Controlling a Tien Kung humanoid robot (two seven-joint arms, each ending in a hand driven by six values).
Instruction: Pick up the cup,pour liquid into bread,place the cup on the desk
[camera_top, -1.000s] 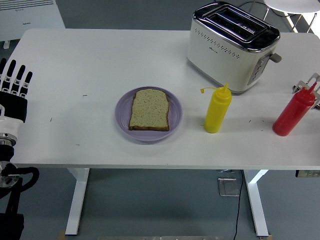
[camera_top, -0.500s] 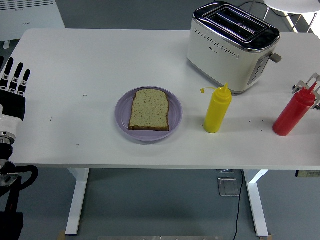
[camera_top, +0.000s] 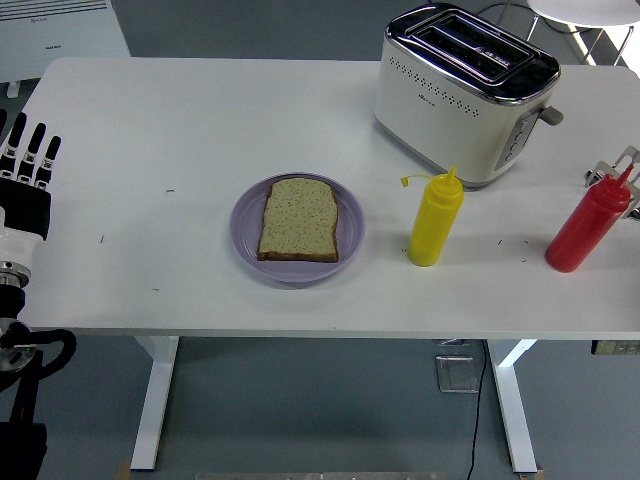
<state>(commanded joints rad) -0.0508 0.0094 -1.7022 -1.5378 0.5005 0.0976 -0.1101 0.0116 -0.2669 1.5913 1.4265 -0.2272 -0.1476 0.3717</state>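
No cup shows. A yellow squeeze bottle (camera_top: 435, 222) stands upright right of a purple plate (camera_top: 245, 235) that holds a slice of bread (camera_top: 299, 220). A red squeeze bottle (camera_top: 587, 225) stands upright near the right edge. My left hand (camera_top: 28, 170) is open and empty at the table's left edge, fingers straight, far from the plate. Pale finger-like parts (camera_top: 608, 168) show at the right edge, just behind the red bottle's tip. They may be my right hand, mostly cut off by the frame.
A cream and chrome toaster (camera_top: 462, 92) stands at the back right, behind the yellow bottle. A white heater (camera_top: 60, 35) is on the floor beyond the far left corner. The table (camera_top: 180, 120) is white.
My left hand has slid slightly left toward the picture's edge. The bottles, plate and bread have not moved.
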